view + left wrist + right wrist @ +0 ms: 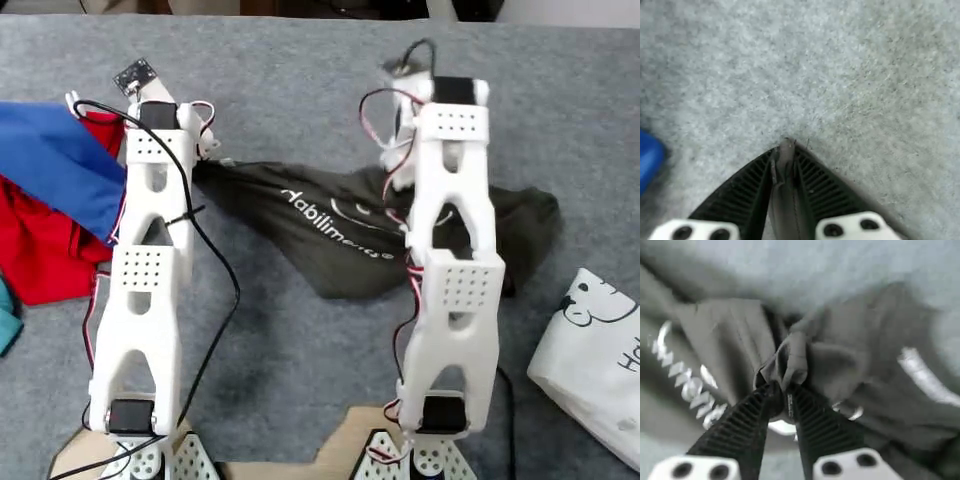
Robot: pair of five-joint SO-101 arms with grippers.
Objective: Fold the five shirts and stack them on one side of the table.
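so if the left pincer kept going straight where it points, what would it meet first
Probably just the bare grey table cover. The left pincer, shut on a strip of the dark shirt, points down at it; the blue shirt lies off that line.

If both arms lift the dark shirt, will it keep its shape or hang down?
Probably floppy: the dark shirt lies crumpled and bunches into folds at the right gripper. It would likely sag between both grips. The left gripper pinches just a thin edge, so that hold may slip.

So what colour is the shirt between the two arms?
Dark grey shirt with white print; high view.
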